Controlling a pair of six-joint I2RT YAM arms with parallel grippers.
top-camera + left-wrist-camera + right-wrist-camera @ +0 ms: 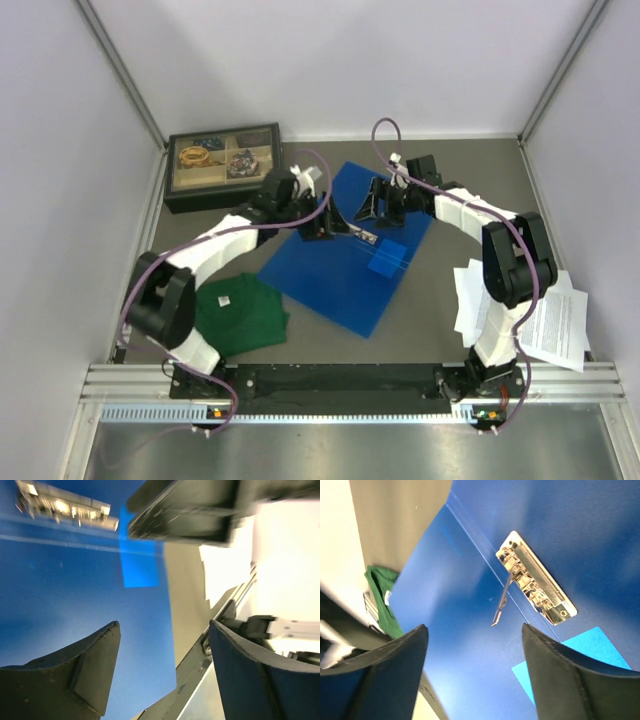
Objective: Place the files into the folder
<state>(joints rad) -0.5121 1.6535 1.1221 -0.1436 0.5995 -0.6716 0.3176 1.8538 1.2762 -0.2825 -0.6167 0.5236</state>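
I read folder (345, 265) lying open at bench (425, 310) centre, skewed, one corner toward back, one toward arm bases. Ring clamp (536, 591) on folder's inner face. Files (560, 320) right of folder, well apart, at near-right edge beside right arm base. Folded shirt (240, 312) left of folder, just beside its near-left edge. Compartment box (222, 165) behind shirt, back-left corner. Left end effector (320, 222) and right end effector (375, 205) both over folder's far half — facing each other.
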